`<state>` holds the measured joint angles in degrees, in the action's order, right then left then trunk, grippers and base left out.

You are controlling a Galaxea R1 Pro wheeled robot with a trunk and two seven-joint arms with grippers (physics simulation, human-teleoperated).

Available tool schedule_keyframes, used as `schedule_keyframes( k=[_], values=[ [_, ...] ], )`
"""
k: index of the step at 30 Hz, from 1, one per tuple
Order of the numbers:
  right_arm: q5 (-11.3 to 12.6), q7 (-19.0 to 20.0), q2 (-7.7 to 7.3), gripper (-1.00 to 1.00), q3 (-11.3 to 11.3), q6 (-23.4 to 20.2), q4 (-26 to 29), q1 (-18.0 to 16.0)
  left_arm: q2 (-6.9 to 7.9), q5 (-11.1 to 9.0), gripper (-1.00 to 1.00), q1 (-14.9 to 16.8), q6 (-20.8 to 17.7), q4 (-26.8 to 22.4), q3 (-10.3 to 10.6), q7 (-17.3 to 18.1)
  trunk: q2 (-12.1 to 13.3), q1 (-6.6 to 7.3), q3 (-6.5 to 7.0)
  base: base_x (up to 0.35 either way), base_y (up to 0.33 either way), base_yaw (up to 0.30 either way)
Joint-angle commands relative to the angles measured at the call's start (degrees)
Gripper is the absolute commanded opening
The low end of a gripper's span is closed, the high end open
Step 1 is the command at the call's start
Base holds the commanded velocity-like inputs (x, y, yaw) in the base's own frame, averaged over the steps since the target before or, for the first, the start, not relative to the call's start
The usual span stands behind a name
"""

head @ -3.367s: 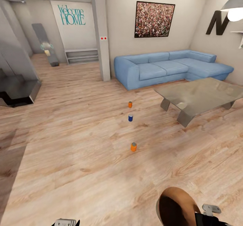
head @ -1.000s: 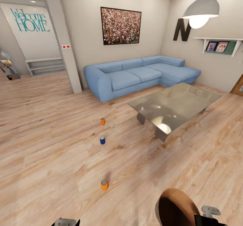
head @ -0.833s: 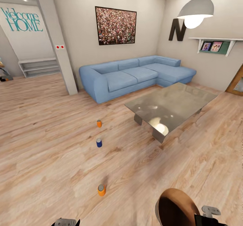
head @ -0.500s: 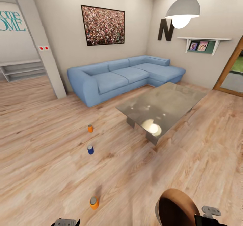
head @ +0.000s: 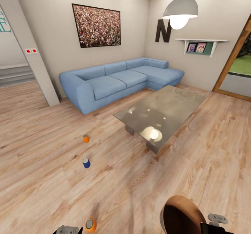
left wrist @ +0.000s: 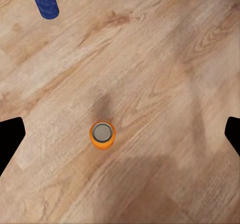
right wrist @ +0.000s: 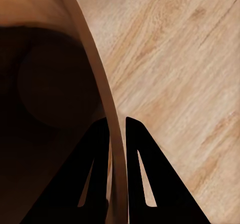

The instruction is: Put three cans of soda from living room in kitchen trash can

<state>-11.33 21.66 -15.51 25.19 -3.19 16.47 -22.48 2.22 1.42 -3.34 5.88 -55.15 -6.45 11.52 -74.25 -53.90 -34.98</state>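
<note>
Nearest orange can [left wrist: 102, 135] closer, under left gripper [left wrist: 120, 134]

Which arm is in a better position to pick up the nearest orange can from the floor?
The left. The left gripper is open right above the nearest orange can, which stands upright on the floor. The right gripper is shut on the trash can wall, so it is not free.

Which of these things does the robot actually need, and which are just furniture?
Needed: near orange can, blue can, far orange can, trash can gripped at its rim by the right gripper.
Lying about: sofa, coffee table, lamp, picture.
</note>
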Motion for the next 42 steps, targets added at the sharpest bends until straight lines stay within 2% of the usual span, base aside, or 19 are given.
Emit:
schedule_keyframes(
  k=[1, 6, 8, 10, 13, 14, 15, 16, 20, 25, 26, 33, 35, 42],
  values=[
    [0.4, 0.3, 0.05, -1.0, 0.1, -0.1, 0.0, 0.0, -0.01, 0.0, 1.0, 0.0, 0.0, 0.0, 0.0, 0.0, 0.0, 0.0, 0.0, 0.018, 0.0, -0.003],
    [0.2, 0.3, 0.45, -1.0, -0.3, -0.1, 0.2, 0.0, -0.04, -0.3, 1.0, 0.6, -1.8, -1.3, -0.2, -0.3, 0.0, 0.0, 0.0, 0.009, 0.0, -0.002],
    [0.1, 0.2, 0.86, -1.0, -0.4, -0.1, 0.5, 0.0, -0.01, -0.4, 1.0, 3.1, -7.2, -3.1, -0.3, -0.4, 0.0, 0.0, 0.0, 0.003, 0.0, 0.0],
    [0.0, 0.0, 1.13, -1.0, -0.6, -0.3, 0.8, 0.0, -0.05, -0.7, 1.0, 7.8, -19.4, -5.6, -0.4, -0.4, 0.0, 0.0, 0.0, 0.001, 0.0, 0.0],
    [0.0, 0.0, 1.18, -1.0, -0.7, -0.7, 0.9, -0.1, -0.07, -0.6, 1.0, 13.3, -28.2, -5.9, -0.5, -0.2, 0.0, 0.0, 0.0, 0.0, 0.0, 0.0],
    [-0.1, 0.0, 1.22, -1.0, -0.8, -1.6, 1.0, -0.3, -0.1, -0.7, 1.0, 20.3, -35.3, -1.8, -0.5, 0.2, 0.0, 0.0, 0.0, 0.0, 0.0, 0.0],
    [-0.2, 0.0, 1.23, -1.0, -0.8, -2.2, 1.0, -0.3, -0.1, -0.7, 1.0, 21.8, -36.2, -0.2, -0.5, 0.4, 0.0, 0.0, 0.0, 0.0, 0.0, 0.0],
    [-0.2, 0.0, 1.23, -1.0, -0.8, -5.1, 1.1, -0.6, -0.11, -0.9, 1.0, 25.5, -37.9, 5.4, -0.5, 1.1, 0.0, 0.0, 0.0, 0.0, 0.0, 0.0],
    [-0.2, 0.0, 1.18, -1.0, -1.1, -9.3, 1.3, -1.0, -0.23, -1.0, 1.0, 28.3, -38.2, 11.7, -0.3, 1.8, 0.0, 0.0, 0.0, 0.0, 0.0, 0.0],
    [-0.3, 0.1, 0.81, -1.0, -1.4, -15.6, 4.0, -2.9, -0.17, -0.8, 1.0, 29.8, -35.0, 16.8, -0.2, 2.4, 0.0, 0.0, 0.0, 0.0, 0.0, 0.0],
    [-0.3, 0.1, 0.69, -1.0, -1.5, -18.3, 5.4, -3.1, -0.15, -0.8, 1.0, 30.0, -34.1, 18.0, -0.3, 2.5, 0.0, 0.0, 0.0, 0.0, 0.0, 0.0],
    [-0.3, 0.1, 0.57, -1.0, -1.5, -27.5, 12.6, -3.8, -0.1, -1.0, 1.0, 30.2, -31.5, 20.9, -0.4, 2.5, 0.0, 0.0, 0.0, 0.0, 0.0, 0.0],
    [-0.3, 0.1, 0.48, -1.0, -1.6, -31.5, 14.8, -5.4, -0.11, -1.0, 1.0, 30.2, -30.0, 21.3, -0.4, 2.5, 0.0, 0.0, 0.0, 0.0, 0.0, 0.0],
    [-0.3, 0.1, 0.33, -1.0, -2.1, -38.1, 16.9, -8.0, -0.11, -0.9, 1.0, 30.2, -29.1, 21.5, -0.4, 2.5, 0.0, 0.0, 0.0, 0.0, 0.0, 0.0]
  ],
)
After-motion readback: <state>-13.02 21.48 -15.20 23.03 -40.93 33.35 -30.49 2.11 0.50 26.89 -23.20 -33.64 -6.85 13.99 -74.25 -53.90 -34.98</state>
